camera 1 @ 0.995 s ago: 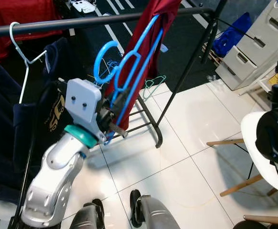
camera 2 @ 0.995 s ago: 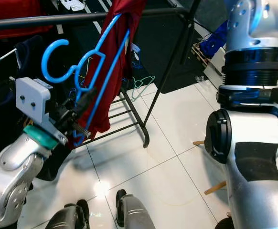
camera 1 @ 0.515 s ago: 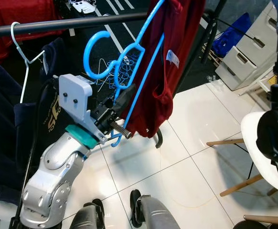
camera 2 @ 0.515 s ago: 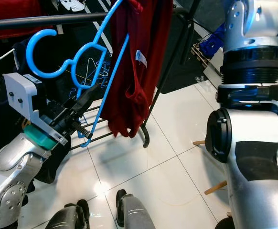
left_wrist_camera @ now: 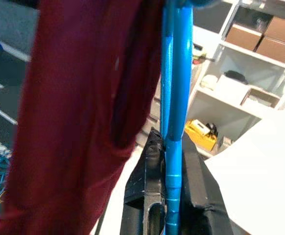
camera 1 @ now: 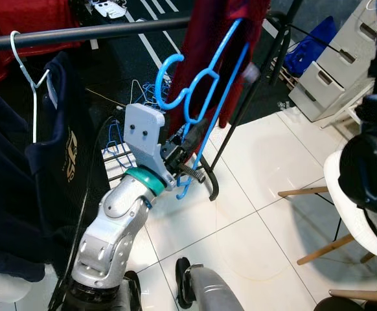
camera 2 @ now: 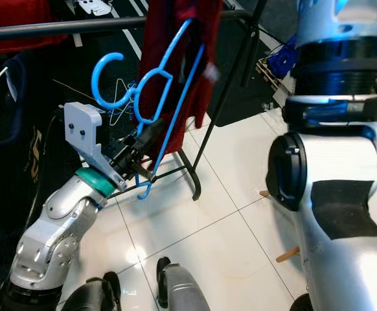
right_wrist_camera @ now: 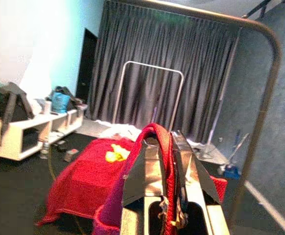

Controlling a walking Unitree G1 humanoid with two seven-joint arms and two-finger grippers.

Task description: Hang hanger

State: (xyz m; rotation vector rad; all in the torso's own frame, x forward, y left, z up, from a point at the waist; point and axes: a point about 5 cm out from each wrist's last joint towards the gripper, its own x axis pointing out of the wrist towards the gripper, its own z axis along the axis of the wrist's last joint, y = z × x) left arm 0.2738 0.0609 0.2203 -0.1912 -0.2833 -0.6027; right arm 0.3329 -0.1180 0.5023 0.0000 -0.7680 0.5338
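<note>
1. My left end effector (camera 1: 187, 144) is clamped on a shoulder arm of the blue hanger (camera 1: 201, 107). In the left wrist view the two black fingers (left_wrist_camera: 152, 171) press the blue shoulder arm from either side, with no gap visible.
2. The hanger sits tilted below the black rail (camera 1: 98, 31) of the clothes rack. Its hook (camera 1: 169, 72) curls open in the air, under the rail and not touching it.
3. The dark red garment (camera 1: 214, 39) drapes over the hanger's upper end. Its top is cut off by the frame edge, so I cannot tell how it sits on the hanger's shoulders. A pale tag on it is blurred; nothing readable.
4. My right end effector (right_wrist_camera: 168, 161) is closed on red cloth (right_wrist_camera: 162, 142); the fabric is bunched between the fingers in the right wrist view. From the head views only the right arm's upper housing (camera 2: 331, 162) is visible, and the hand itself is out of frame.
5. On the rail to my left, a white wire hanger (camera 1: 26, 71) carries a navy garment (camera 1: 52, 168) with a gold print (camera 1: 68, 154). The print is folded and partly hidden; I cannot read it.
6. Thin hangers (camera 1: 127, 110) lie tangled behind the rack's lower bars, too small to count.
7. A grey drawer unit (camera 1: 334, 71) and a white chair (camera 1: 344, 207) stand on the white tile floor (camera 1: 266, 168) to my right, both cut off at the edge.
</note>
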